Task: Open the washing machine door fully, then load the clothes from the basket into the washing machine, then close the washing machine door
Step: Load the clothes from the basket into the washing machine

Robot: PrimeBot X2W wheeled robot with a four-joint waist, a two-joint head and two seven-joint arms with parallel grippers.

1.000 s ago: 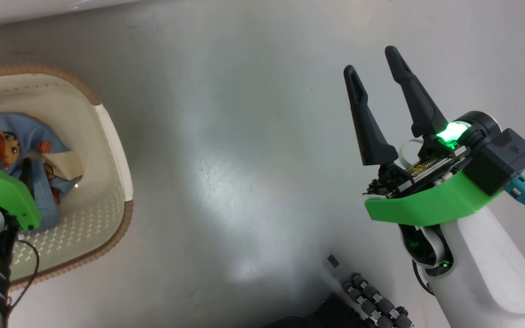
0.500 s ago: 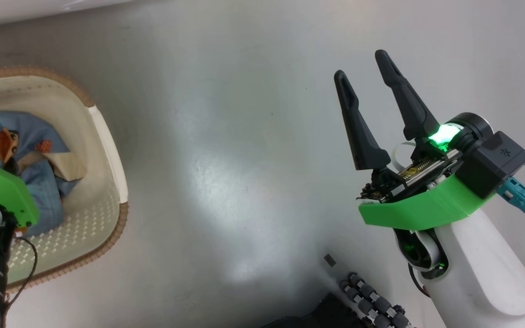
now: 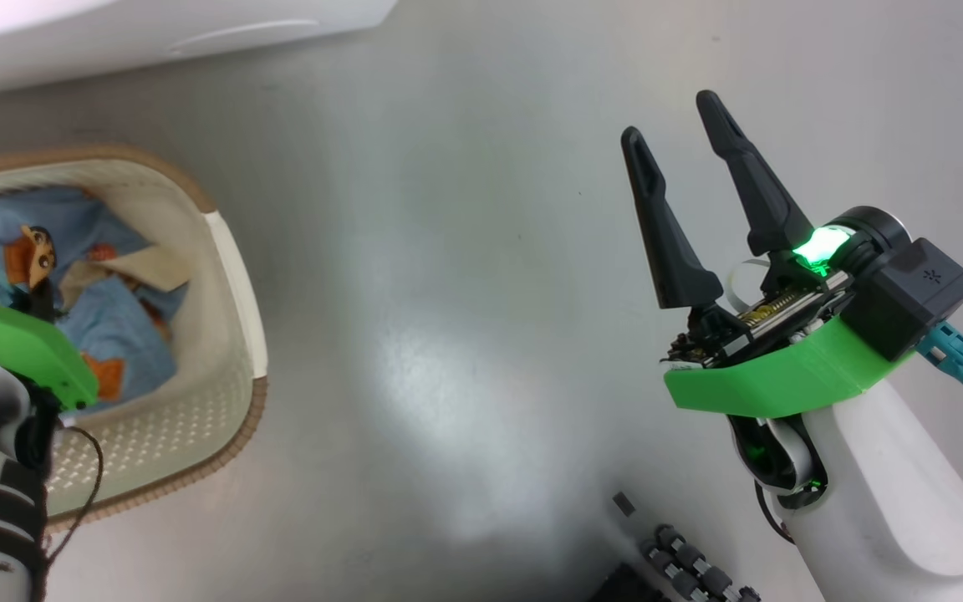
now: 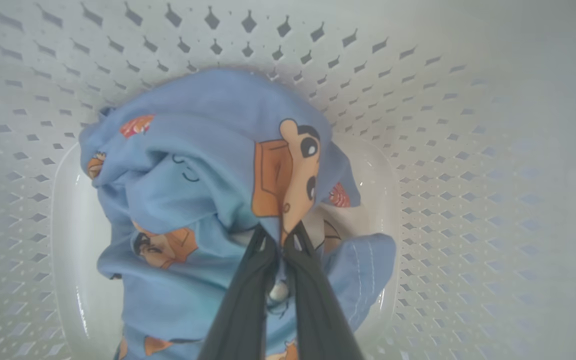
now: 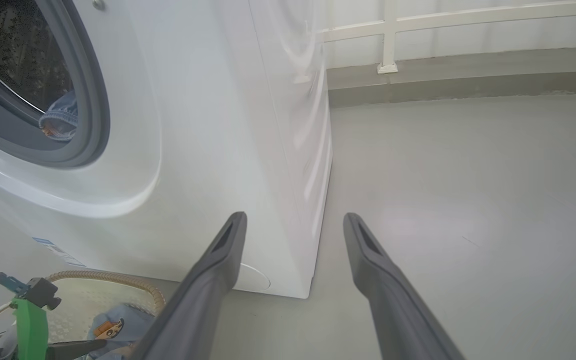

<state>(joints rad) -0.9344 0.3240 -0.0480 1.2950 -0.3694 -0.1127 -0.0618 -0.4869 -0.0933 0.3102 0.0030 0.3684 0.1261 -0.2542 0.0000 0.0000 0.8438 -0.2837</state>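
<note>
Light-blue cartoon-print fabric clothes point(image 4: 193, 190) bunched in cream perforated plastic basket point(image 4: 468, 150) with brown woven rim. Dark-fingered left tool point(image 4: 282, 235) clenched on a fold of the clothes, inside the basket. Basket sits on grey floor point(image 3: 448, 293), near big white front-loader washing machine point(image 5: 208, 125). Dark-fingered right tool point(image 3: 671, 115) released, fingers spread above bare floor, well apart from basket.

The clothes point(image 3: 126, 330) lie in the basket point(image 3: 235, 276), which stands on the floor point(image 3: 448, 251) before the washing machine point(image 5: 218, 125).
</note>
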